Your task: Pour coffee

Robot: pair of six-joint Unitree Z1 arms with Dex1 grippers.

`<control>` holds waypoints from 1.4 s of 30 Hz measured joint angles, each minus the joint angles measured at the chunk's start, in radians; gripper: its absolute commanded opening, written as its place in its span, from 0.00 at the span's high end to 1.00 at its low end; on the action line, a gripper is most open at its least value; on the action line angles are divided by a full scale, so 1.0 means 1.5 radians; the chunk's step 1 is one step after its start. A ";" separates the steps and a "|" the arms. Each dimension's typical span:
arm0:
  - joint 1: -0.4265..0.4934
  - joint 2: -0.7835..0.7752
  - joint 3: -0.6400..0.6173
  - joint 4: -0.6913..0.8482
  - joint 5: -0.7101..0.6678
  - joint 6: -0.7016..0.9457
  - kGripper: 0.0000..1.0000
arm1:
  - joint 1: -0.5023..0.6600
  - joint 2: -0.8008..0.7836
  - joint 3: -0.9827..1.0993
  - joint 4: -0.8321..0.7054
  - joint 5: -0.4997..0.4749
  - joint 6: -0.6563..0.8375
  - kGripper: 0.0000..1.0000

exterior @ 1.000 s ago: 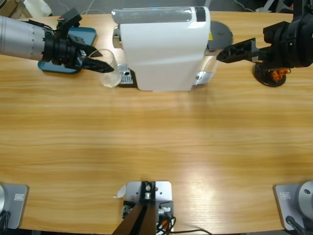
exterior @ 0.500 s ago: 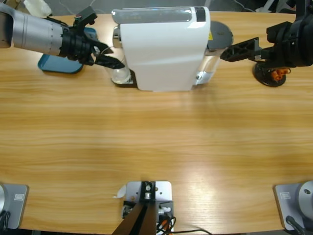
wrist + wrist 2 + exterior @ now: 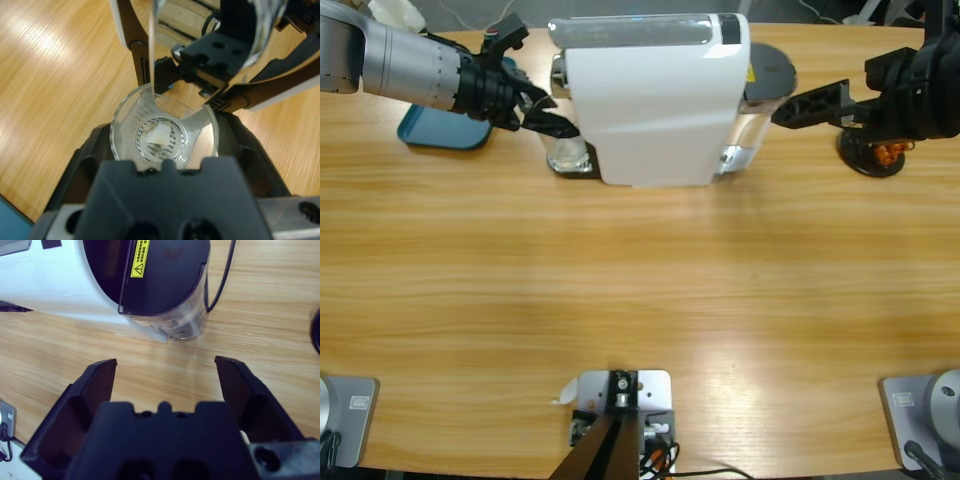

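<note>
One clear glass sits in my left gripper, at nine o'clock of the white coffee machine. My right gripper hangs wide open.

Long wooden table with white coffee machine, blue tray.

The left arm extends from the upper left; the left gripper is closed on an object. The right gripper hovers, jaws spread wide.
</note>
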 measured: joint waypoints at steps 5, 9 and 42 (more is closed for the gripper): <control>0.000 0.004 -0.003 0.000 0.003 0.000 0.50 | -0.003 0.000 0.000 0.000 0.000 0.000 0.12; 0.000 0.007 -0.008 0.000 0.005 0.000 0.40 | -0.005 0.000 0.000 0.000 0.000 0.000 0.12; -0.003 0.008 0.002 -0.003 0.005 -0.013 0.12 | -0.005 0.000 0.000 0.000 0.003 0.000 0.12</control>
